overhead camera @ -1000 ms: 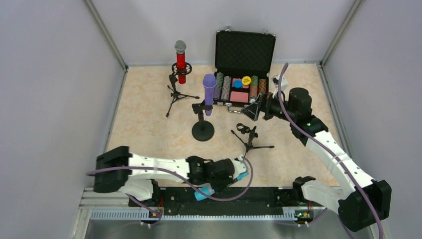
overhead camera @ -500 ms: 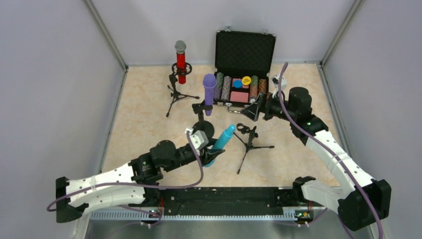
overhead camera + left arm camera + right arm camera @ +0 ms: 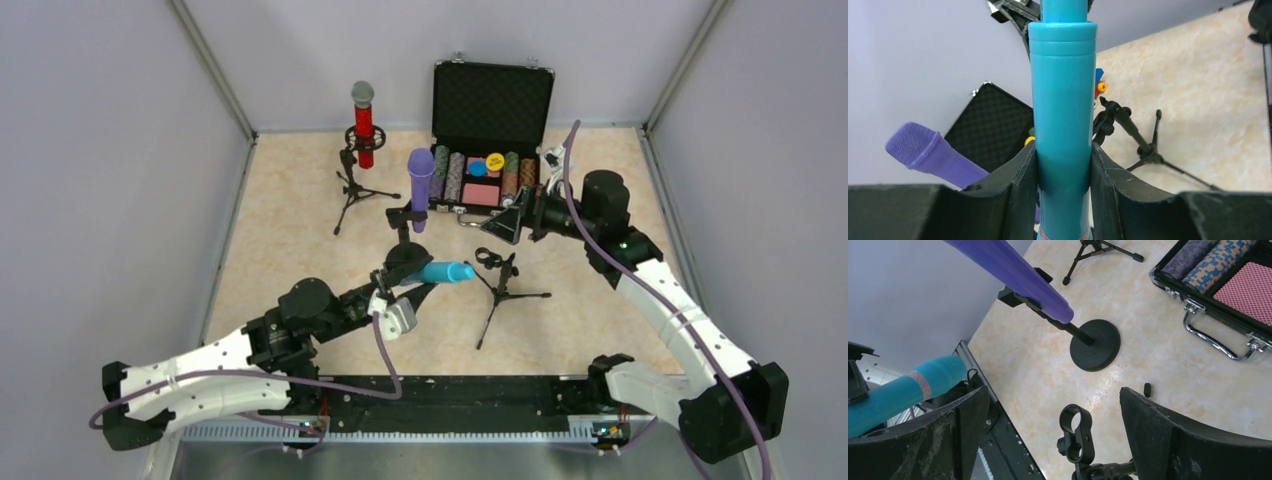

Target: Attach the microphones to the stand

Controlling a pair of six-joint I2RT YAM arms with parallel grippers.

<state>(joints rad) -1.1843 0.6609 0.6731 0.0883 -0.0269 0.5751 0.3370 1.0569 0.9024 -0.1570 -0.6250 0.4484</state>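
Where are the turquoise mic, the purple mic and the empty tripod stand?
turquoise microphone [image 3: 441, 272], top view, middle of its barrel
purple microphone [image 3: 420, 188], top view, upper handle just below the head
empty tripod stand [image 3: 503, 278], top view, upright post between clip and legs

Bright, even light from above leaves only soft, faint shadows on the table [image 3: 300, 230]. The overhead view is sharp; the near fingers [image 3: 1173, 440] in the wrist views look slightly soft.
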